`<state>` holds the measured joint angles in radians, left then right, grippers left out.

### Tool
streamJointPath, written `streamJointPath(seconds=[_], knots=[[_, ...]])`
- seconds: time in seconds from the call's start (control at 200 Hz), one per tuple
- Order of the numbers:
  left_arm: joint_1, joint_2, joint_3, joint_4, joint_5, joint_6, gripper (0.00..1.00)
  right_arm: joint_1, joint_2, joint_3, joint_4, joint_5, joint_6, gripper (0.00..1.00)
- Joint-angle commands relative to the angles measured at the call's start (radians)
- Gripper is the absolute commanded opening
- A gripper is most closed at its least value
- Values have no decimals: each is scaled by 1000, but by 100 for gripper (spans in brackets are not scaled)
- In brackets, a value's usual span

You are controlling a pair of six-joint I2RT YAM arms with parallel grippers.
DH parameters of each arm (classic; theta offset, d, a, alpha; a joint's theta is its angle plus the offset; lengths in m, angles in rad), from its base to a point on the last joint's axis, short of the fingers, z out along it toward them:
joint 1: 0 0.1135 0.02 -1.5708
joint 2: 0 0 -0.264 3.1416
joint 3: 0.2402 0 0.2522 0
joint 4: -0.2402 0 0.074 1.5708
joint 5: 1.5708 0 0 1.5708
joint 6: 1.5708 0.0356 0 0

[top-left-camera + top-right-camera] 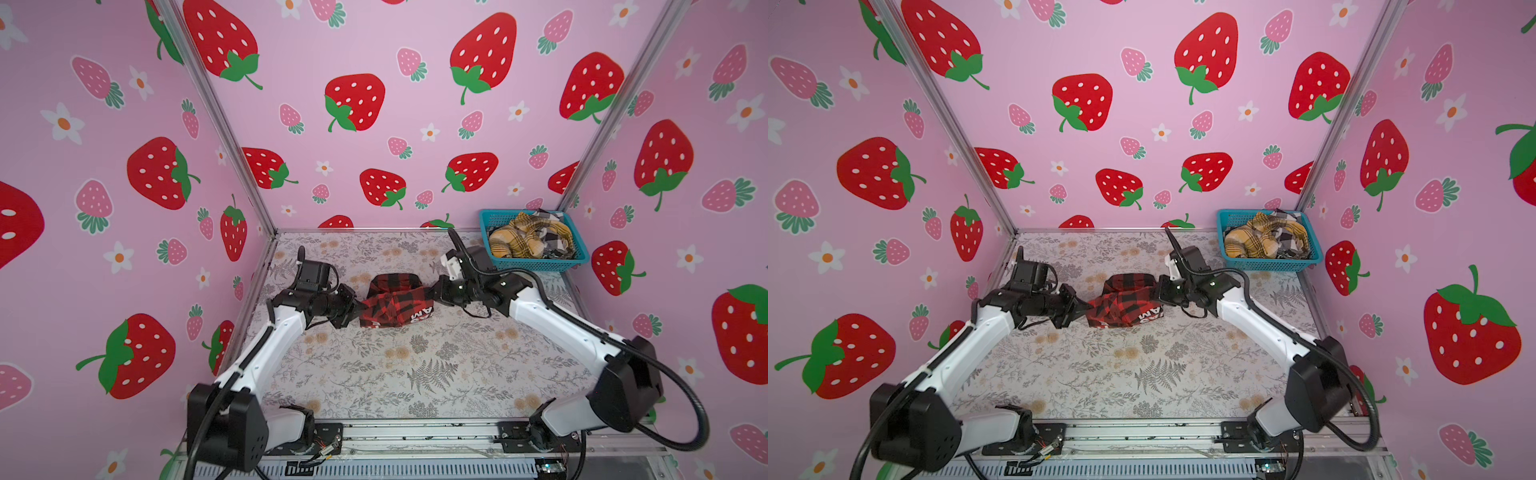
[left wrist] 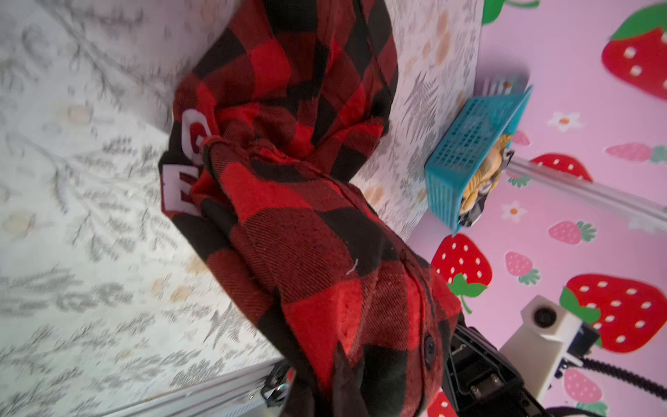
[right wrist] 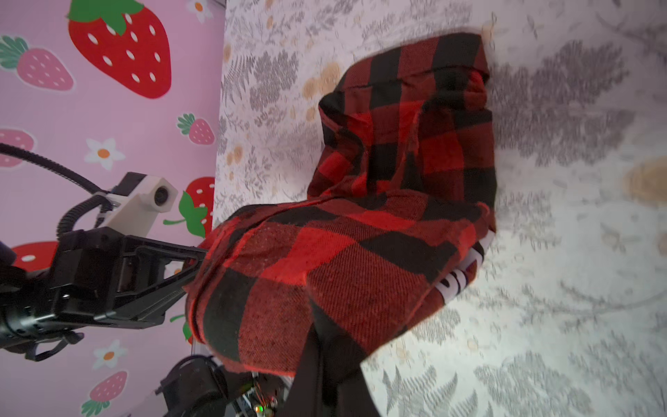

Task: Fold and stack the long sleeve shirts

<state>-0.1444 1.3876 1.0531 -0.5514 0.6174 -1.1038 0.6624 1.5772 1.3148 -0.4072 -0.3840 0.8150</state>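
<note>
A red-and-black buffalo check long sleeve shirt point(image 1: 395, 301) point(image 1: 1125, 305) hangs bunched between my grippers over the middle of the table, with white block letters point(image 1: 419, 318) on its near edge. My left gripper point(image 1: 360, 309) point(image 1: 1086, 309) meets its left end and my right gripper point(image 1: 430, 291) point(image 1: 1158, 291) its right end. The shirt point(image 2: 306, 234) drapes over the left gripper point(image 2: 343, 390) and hides its jaws. In the right wrist view the shirt point(image 3: 361, 252) runs into the shut right gripper point(image 3: 325, 379).
A teal basket point(image 1: 540, 264) point(image 1: 1266, 264) stands at the back right corner, holding crumpled yellow plaid and black-and-white plaid garments point(image 1: 528, 239). Pink strawberry walls close in the table on three sides. Both arms reach in from the front rail.
</note>
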Motion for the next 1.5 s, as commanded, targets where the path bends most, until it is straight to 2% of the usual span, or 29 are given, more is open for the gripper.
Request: streamJointPath(seconds=[0.0,0.065,0.145,0.215,0.25,0.28,0.32,0.36,0.395,0.43,0.485,0.53,0.62,0.675,0.695,0.82,0.965,1.065,1.186,1.371,1.446,1.496], knots=[[48,219,189,142,2,45,34,-83,221,233,11,-81,-106,24],[75,420,428,109,27,68,42,-137,413,468,-27,-122,-128,49],[89,629,746,54,-70,90,59,-185,636,798,-164,-92,-176,59],[108,822,1071,-41,-46,89,60,-204,755,1036,-246,-49,-203,61],[110,903,1205,-80,-14,83,61,-212,783,1084,-255,-52,-203,62],[104,947,1295,-110,7,88,69,-218,790,1086,-242,-66,-199,63],[96,982,1368,-153,24,111,78,-221,789,1067,-227,-67,-197,64],[92,991,1393,-196,38,144,78,-219,781,1034,-209,-66,-213,66],[90,968,1352,-209,37,171,75,-217,771,998,-188,-79,-228,67],[84,914,1244,-182,12,182,70,-213,765,968,-174,-89,-248,66],[69,810,1034,-51,-30,176,61,-204,768,940,-164,-101,-291,64],[55,759,921,31,-53,171,55,-190,776,928,-160,-94,-314,62],[30,783,894,36,-18,176,40,-155,817,943,-159,-98,-353,53],[16,816,896,27,8,176,30,-128,839,961,-171,-69,-376,52],[10,823,892,24,6,179,29,-120,847,962,-173,-54,-381,49],[-4,830,819,32,-18,205,27,-93,871,909,-172,32,-389,42],[-17,822,714,28,-31,233,22,-61,820,726,-141,137,-398,38],[-31,796,626,23,-40,254,16,-33,714,511,-37,165,-372,37],[-32,735,464,98,-67,231,15,3,612,297,27,182,-331,35],[-70,654,269,112,-72,268,10,91,425,-59,148,186,-231,32],[-96,573,162,129,-63,267,11,138,342,-154,157,181,-186,32],[-113,502,109,116,-65,280,17,166,290,-191,138,204,-162,32]])
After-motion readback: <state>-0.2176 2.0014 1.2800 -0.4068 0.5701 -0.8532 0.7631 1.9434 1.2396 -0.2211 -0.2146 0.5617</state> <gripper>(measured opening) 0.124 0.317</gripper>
